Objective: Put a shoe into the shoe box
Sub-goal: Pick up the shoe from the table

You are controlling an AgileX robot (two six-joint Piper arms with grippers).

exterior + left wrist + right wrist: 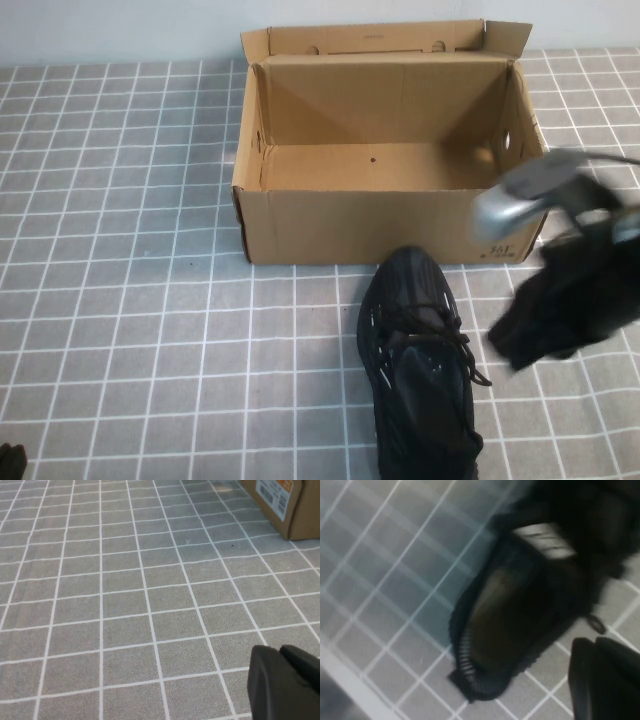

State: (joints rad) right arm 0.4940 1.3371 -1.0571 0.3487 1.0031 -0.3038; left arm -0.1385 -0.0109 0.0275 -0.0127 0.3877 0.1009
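Observation:
The black knit shoe (420,370) lies on the tiled table just in front of the shoe box (380,225), toe toward the box. The brown cardboard box stands open and empty, its lid flap up at the back. My right gripper (515,345) hovers just right of the shoe, blurred, apart from it. In the right wrist view its fingers (600,680) are together and empty, with the shoe (520,605) below and beside them. My left gripper (10,462) sits at the table's near left corner, shut and empty (285,685), far from the shoe.
The grey tiled table (120,250) stretches left of the box and the shoe. A corner of the box with a white and orange label (280,500) shows in the left wrist view. The pale back wall (120,30) rises behind the box.

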